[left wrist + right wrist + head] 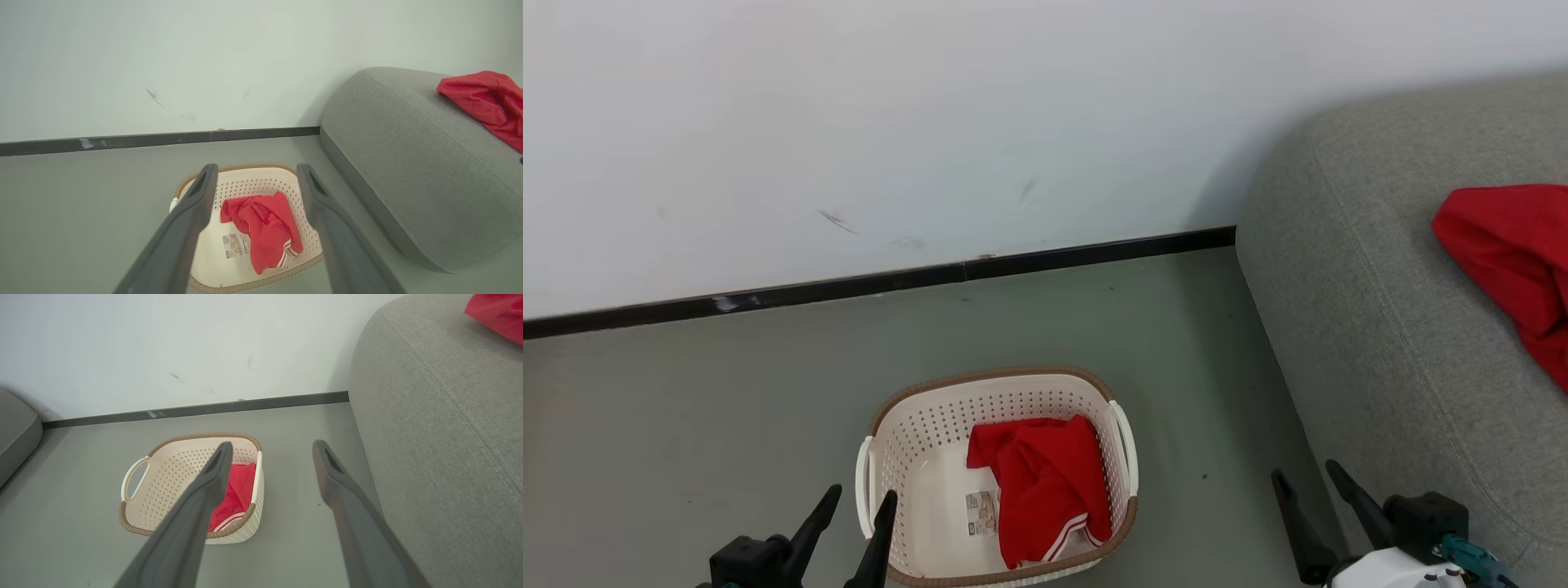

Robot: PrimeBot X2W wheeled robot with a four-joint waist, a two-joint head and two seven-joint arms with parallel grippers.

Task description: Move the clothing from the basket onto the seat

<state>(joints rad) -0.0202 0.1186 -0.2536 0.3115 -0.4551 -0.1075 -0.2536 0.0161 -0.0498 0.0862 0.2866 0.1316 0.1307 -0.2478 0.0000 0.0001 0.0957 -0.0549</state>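
Note:
A red garment with white stripe trim (1043, 487) (264, 230) (237, 494) lies crumpled in the right half of the cream perforated basket (907, 457) (245, 183) (163, 486) on the floor. A second red garment (1515, 253) (486, 102) (496, 312) rests on the grey sofa seat (1388, 327) (408, 163) (441, 416) at the right. My left gripper (862, 500) (254, 171) hangs open above the basket's near-left corner, holding nothing. My right gripper (1308, 474) (271, 447) is open and empty over the floor between basket and sofa.
A white wall with a dark baseboard (874, 282) runs behind the basket. Grey floor (686, 425) surrounds the basket. In the right wrist view another grey cushion edge (16, 433) shows at the far left. A barcode label (982, 512) lies on the basket's bottom.

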